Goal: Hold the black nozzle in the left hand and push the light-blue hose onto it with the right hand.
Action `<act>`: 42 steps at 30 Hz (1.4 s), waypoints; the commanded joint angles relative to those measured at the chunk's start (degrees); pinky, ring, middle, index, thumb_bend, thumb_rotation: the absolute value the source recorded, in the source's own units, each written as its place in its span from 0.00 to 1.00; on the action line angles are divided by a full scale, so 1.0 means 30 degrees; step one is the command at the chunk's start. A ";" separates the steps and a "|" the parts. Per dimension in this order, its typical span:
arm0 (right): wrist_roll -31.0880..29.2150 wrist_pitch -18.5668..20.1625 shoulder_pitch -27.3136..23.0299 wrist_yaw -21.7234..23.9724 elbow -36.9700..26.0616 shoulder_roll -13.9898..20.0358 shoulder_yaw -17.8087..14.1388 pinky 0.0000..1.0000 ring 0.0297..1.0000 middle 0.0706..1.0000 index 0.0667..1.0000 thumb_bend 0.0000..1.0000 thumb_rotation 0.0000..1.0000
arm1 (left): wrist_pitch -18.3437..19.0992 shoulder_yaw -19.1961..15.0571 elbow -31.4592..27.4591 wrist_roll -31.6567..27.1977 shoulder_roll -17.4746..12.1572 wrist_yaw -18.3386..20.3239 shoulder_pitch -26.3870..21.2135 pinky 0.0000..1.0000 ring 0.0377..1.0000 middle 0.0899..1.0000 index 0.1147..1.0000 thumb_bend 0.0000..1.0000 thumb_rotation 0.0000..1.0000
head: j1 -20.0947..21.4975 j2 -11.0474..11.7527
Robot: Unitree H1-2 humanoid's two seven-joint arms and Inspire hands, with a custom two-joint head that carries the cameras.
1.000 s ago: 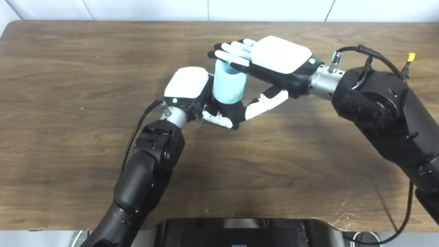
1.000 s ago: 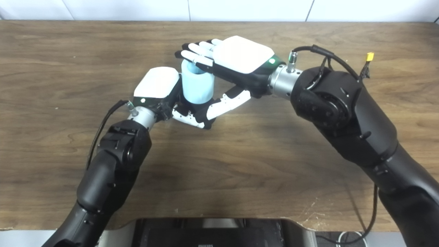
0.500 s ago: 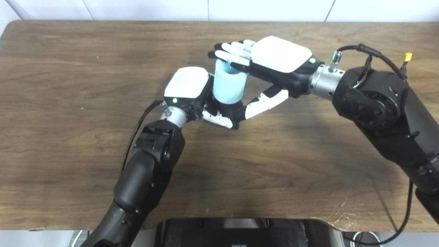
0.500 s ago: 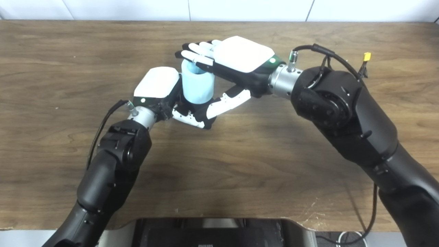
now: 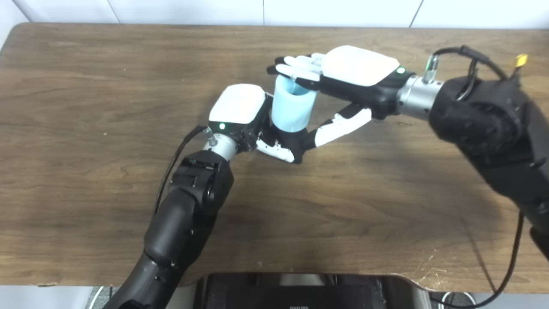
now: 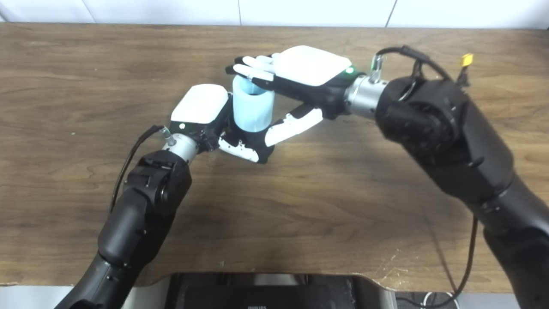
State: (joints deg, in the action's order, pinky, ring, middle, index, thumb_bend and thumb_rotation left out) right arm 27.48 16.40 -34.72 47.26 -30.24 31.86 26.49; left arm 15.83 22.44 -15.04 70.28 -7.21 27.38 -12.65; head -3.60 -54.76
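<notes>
1. Two hands meet over the middle of the table: my left hand is curled around the base of the upright light-blue hose, where the black nozzle must sit. I see only dark material below the hose, so I cannot tell how deep the nozzle is seated.
2. My right hand lies flat across the hose's open top, fingers stretched straight over the rim, thumb spread below alongside the hose; it presses down and does not grip.
3. The hose looks light, short and thick-walled, probably rubbery: it should give a little and grip the nozzle. The smooth wall may slip under side pressure, so pushing on the rim seems the better hold.
4. My left must hold low and firm, or the nozzle could tilt.
5. Bare wood lies all around, with every table edge well apart from both hands, so there is plenty of room to push straight down.
</notes>
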 commanded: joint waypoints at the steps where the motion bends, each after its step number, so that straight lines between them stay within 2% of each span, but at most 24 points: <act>1: -0.0616 -0.0224 -0.0507 0.0304 0.0227 0.0151 -0.0436 0.98 0.97 0.98 0.96 0.74 1.00 | 0.0062 -0.0168 -0.0763 0.0337 0.0098 -0.0195 -0.0539 0.39 0.47 0.43 0.42 0.52 0.00 | -0.0031 0.0023; 7: -0.0859 -0.0969 -0.1046 -0.0233 0.1013 -0.0189 -0.1212 0.95 0.98 0.98 0.96 0.71 1.00 | -0.0001 -0.0243 -0.0820 0.0276 0.0149 -0.0225 -0.0482 0.40 0.47 0.42 0.42 0.52 0.00 | -0.0031 0.0023; 16: -0.0576 -0.1583 -0.1295 -0.0410 0.1744 -0.0345 -0.1260 0.95 0.97 0.98 0.98 0.69 1.00 | -0.0080 -0.0262 -0.0791 0.0268 0.0173 -0.0293 -0.0468 0.40 0.48 0.43 0.42 0.52 0.00 | -0.0039 0.0044; 23: 0.0729 -0.3065 0.0185 -0.0936 0.1396 -0.0636 -0.0736 0.97 0.99 0.98 0.97 0.67 1.00 | -0.0009 -0.0258 -0.0752 0.0394 0.0219 -0.0275 -0.0482 0.40 0.48 0.43 0.42 0.52 0.00 | 0.0009 0.0061; 29: 0.1530 -0.2907 0.1096 -0.0345 0.0892 -0.0682 -0.0171 1.00 1.00 0.99 0.98 0.67 1.00 | 0.0012 -0.0281 -0.0738 0.0356 0.0229 -0.0194 -0.0494 0.41 0.49 0.45 0.41 0.52 0.00 | -0.0012 0.0033; 32: 0.1606 -0.2946 0.1029 -0.0478 0.0819 -0.0796 -0.0315 1.00 1.00 1.00 1.00 0.67 1.00 | 0.0015 -0.0310 -0.0721 0.0344 0.0263 -0.0151 -0.0487 0.41 0.49 0.45 0.41 0.52 0.00 | -0.0012 0.0033; 36: 0.1764 -0.3622 0.0825 -0.1244 0.0941 -0.0954 -0.0672 1.00 1.00 1.00 1.00 0.66 1.00 | -0.0036 -0.0325 -0.0719 0.0353 0.0267 -0.0157 -0.0478 0.42 0.51 0.47 0.40 0.52 0.00 | -0.0042 0.0042; 42: 0.1520 -0.3559 0.0236 -0.1475 0.1048 -0.1153 -0.1235 1.00 1.00 1.00 1.00 0.66 1.00 | -0.0115 -0.0326 -0.0749 0.0331 0.0228 -0.0145 -0.0455 0.41 0.48 0.45 0.41 0.52 0.00 | -0.0016 0.0030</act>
State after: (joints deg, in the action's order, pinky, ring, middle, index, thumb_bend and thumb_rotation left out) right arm 32.76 6.62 -31.56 43.10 -26.75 28.52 23.87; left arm 15.32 21.83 -15.66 70.65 -7.03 27.76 -12.58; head -3.60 -54.58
